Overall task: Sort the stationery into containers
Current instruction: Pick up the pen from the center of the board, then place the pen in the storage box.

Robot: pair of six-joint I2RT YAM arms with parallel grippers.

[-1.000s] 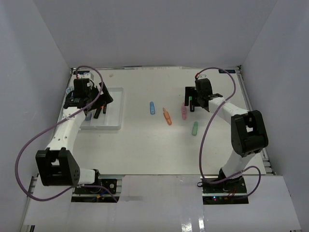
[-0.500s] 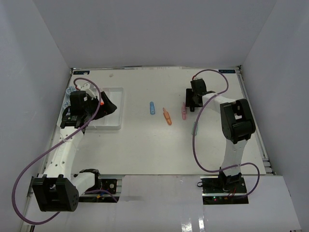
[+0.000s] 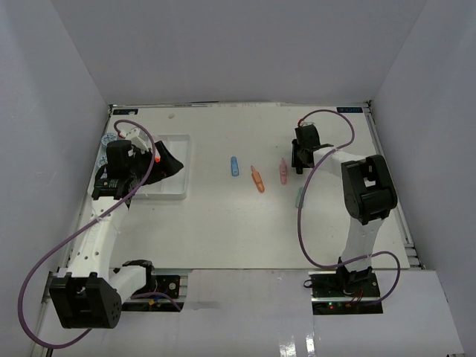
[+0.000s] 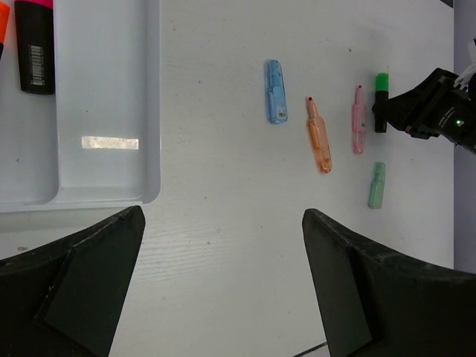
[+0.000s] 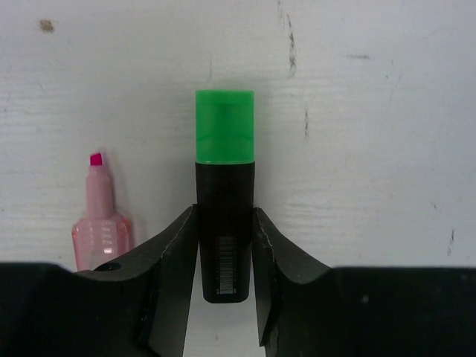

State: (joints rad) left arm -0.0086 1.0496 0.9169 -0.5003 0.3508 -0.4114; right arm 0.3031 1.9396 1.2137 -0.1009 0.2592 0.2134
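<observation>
Sorting is partly done. The white tray (image 4: pixel 104 89) at the left edge holds a pink-capped highlighter (image 4: pixel 35 48). The left gripper (image 4: pixel 223 216) hangs over it, fingers spread. Toward the right edge, the right gripper (image 5: pixel 223 216) pinches the green-capped highlighter (image 5: pixel 224 134). The blue marker (image 4: pixel 276 101), orange marker (image 4: pixel 319 141), pink marker (image 4: pixel 358 123) and green marker (image 4: pixel 377 186) lie unsorted mid-worktop.

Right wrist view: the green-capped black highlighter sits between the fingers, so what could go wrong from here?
1. The right gripper clamps the green-capped black plastic highlighter near its middle, but it may still pivot or slip when lifted.
2. The pale pink marker lies right beside one finger and could get nudged or dragged.
3. The shallow white plastic tray lies well off to the other side, so a weak grip has a long carry in which to fail.
</observation>
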